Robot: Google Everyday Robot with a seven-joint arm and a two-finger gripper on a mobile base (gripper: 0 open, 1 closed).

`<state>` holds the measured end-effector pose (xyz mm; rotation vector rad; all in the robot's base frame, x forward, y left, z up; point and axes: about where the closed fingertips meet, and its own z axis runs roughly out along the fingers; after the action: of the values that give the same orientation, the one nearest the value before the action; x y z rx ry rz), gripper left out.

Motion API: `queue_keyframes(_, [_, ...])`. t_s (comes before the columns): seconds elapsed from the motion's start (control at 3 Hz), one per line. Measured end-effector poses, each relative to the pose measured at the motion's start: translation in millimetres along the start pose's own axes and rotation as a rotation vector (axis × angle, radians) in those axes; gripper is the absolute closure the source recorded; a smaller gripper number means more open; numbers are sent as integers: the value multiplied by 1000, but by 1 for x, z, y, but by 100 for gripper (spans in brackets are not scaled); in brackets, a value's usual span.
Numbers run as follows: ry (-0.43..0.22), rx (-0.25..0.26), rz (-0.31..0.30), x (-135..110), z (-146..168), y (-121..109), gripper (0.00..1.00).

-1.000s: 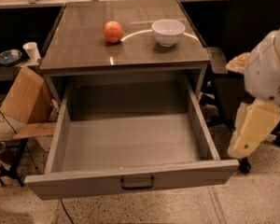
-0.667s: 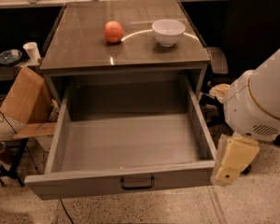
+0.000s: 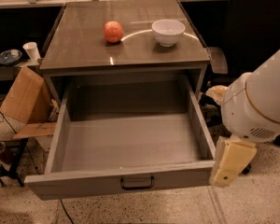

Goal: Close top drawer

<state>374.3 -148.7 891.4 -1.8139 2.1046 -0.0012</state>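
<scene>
The top drawer (image 3: 84, 186) is a wide, deep grey box, pulled far out of the cabinet and empty inside. Its flat grey front panel faces me at the bottom of the view, with a small black bar handle (image 3: 137, 183) in the middle. My arm's white rounded body (image 3: 263, 104) fills the right side. My gripper (image 3: 231, 163) shows as a cream-coloured piece hanging below it, right beside the drawer's front right corner and level with the front panel. It holds nothing that I can see.
The cabinet top (image 3: 84, 48) carries a red-orange round fruit (image 3: 113, 31) and a white bowl (image 3: 168, 31). A cardboard box (image 3: 23, 97) leans at the left. A black chair (image 3: 256, 27) stands behind my arm at the right. A paper cup (image 3: 31, 50) sits at the far left.
My arm and gripper have moved left and down, from the right edge of the view to the drawer's front right corner. The drawer has not moved.
</scene>
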Motion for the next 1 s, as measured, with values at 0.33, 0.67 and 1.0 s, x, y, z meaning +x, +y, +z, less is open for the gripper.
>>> queue_keyframes(0.33, [-19, -17, -27, 0, 18, 12, 19])
queue_keyframes(0.67, [-41, -67, -45, 1, 47, 35, 42])
queue_keyframes(1.0, [-80, -171, -42, 3, 94, 68, 66])
